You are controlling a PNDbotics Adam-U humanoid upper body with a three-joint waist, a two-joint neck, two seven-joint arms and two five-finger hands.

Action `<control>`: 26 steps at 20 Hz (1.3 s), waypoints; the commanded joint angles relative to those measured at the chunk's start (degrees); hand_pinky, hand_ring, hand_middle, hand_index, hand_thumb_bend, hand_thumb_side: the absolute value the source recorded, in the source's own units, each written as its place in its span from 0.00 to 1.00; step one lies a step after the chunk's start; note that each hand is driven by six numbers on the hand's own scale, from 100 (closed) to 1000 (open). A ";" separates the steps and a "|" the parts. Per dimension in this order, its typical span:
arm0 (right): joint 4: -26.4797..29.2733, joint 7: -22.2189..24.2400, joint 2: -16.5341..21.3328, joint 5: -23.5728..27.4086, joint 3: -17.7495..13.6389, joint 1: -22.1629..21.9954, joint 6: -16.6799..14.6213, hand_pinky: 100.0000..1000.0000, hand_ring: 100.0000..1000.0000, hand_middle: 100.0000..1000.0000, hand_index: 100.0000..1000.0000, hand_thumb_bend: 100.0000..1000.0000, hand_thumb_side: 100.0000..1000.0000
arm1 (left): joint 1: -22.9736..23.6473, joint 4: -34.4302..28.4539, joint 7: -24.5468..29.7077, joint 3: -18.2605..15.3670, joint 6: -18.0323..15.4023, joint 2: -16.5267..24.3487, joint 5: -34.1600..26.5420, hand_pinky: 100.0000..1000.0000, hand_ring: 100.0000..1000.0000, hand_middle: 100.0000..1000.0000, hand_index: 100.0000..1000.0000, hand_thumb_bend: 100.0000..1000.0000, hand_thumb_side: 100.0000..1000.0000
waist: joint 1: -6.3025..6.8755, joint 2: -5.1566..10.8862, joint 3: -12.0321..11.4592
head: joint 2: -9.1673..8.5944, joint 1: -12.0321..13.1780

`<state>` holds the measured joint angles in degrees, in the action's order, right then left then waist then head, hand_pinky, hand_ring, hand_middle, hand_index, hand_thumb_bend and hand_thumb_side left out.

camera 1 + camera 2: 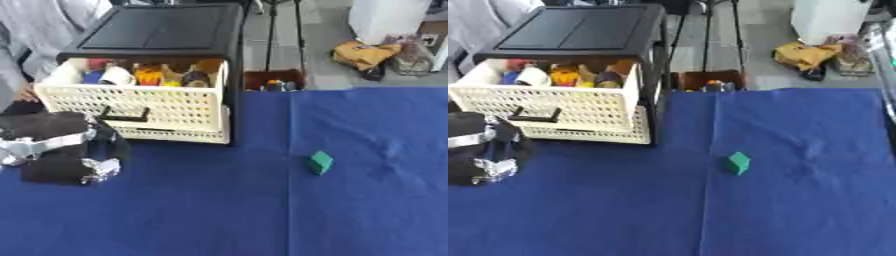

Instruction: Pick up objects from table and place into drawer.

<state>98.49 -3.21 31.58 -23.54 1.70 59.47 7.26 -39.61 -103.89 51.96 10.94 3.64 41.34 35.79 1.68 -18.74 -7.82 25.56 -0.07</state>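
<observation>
A small green block [320, 162] sits on its own on the blue cloth of the surface [367, 210], a little right of the middle, touching nothing. From the block, the drawer [140, 102] lies toward 10 o'clock and well apart from it: a cream, perforated basket drawer pulled out from a black cabinet [162, 30], with a dark handle [122, 116] on its front. The drawer already holds a jumble of things; I can make out a white cylinder [115, 76], something orange-yellow [149, 75] and a dark round piece [194, 79], but not what they are. A 2nd cream drawer front shows just beneath it, pushed in.

At about 9 o'clock from the block, near the left edge, the robot's left hand [61, 150] hangs low just in front of the drawer's lower left corner, a black bulk with silver joints. I cannot tell how its fingers are set, nor whether it holds anything. The right hand shows only in part, at the right edge.
</observation>
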 commanded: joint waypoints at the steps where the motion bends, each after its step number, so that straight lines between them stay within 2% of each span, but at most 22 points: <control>1: 0.92 -0.33 1.50 0.47 -0.77 0.77 0.04 0.22 0.50 0.49 0.79 0.00 0.92 | -1.32 1.18 0.00 -0.08 0.11 0.72 1.14 0.31 0.47 0.56 0.81 0.00 1.00 | 0.08 0.95 0.07 | -0.39 0.20; 10: 0.80 -0.48 1.50 0.38 -0.89 0.36 0.15 0.22 0.50 0.48 0.78 0.00 0.92 | -2.72 2.34 0.00 -0.46 0.88 -0.97 2.27 0.30 0.46 0.55 0.84 0.00 1.00 | 0.12 0.78 0.44 | -0.76 0.52; 15: 0.62 -0.34 1.44 0.36 -1.02 0.15 0.26 0.22 0.50 0.48 0.78 0.00 0.92 | -3.57 1.84 0.00 -1.01 2.43 -1.79 1.50 0.29 0.45 0.53 0.85 0.00 1.00 | 0.17 0.73 0.55 | -0.91 0.68; 26: 0.50 0.32 0.67 0.76 -1.01 0.08 -0.07 0.22 0.50 0.48 0.78 0.00 0.93 | -5.10 2.93 0.00 -1.42 4.09 -3.15 6.89 0.28 0.44 0.48 0.85 0.00 1.00 | 0.47 0.71 1.08 | -1.39 1.03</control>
<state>98.49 -3.09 31.51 -23.04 1.37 58.48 7.23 -43.54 -100.76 52.05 10.44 7.41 37.31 42.09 2.06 -19.09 -6.73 24.89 0.74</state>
